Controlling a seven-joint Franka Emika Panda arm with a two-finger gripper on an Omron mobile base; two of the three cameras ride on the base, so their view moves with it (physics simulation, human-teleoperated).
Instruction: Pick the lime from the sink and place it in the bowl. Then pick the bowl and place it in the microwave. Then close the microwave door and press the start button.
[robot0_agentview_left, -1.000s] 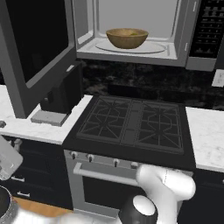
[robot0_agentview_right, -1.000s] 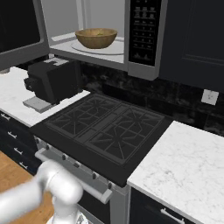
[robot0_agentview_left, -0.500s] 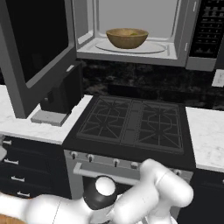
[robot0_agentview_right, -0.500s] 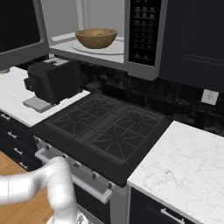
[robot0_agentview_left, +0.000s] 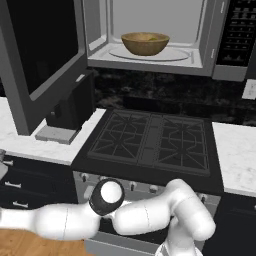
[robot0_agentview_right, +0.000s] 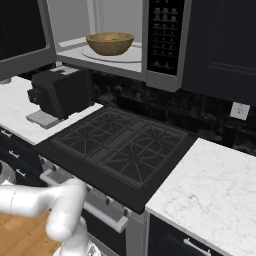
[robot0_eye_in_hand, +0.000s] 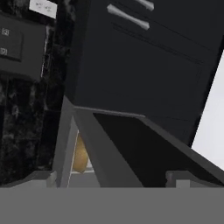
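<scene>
While the microwave door (robot0_agentview_left: 42, 65) stands swung wide to the left, the bowl (robot0_agentview_left: 145, 43) sits inside the microwave (robot0_agentview_left: 197, 62), on the round glass plate (robot0_agentview_left: 172, 54) in the middle of the light grey cavity. A touch of yellow-green shows just over the bowl's rim in both base views, but it is too small to say for certain that it is the lime. The dark button panel (robot0_agentview_right: 164, 35) runs down the right side of the oven's front.

Below the microwave lies a black stove (robot0_agentview_left: 150, 140) with two grates, and a row of knobs (robot0_agentview_left: 132, 186) along its front edge. To the left of the stove, on the white marbled bench (robot0_agentview_left: 25, 142), stands a black coffee machine (robot0_agentview_right: 60, 92), partly tucked under the open door. More of the same bench runs to the right of the stove, with a wall socket (robot0_agentview_right: 239, 110) on the dark backsplash above it.

The white arm (robot0_agentview_left: 145, 217) reaches low and to the left across the front of the stove, well below the oven. In the hand view the end effector (robot0_eye_in_hand: 116, 177) has its two fingertips (robot0_eye_in_hand: 43, 177) spread far apart at the bottom, with nothing between them. That view looks up, tilted, at the door's dark glass and grey frame, and a sliver of the tan bowl shows past the frame's edge.
</scene>
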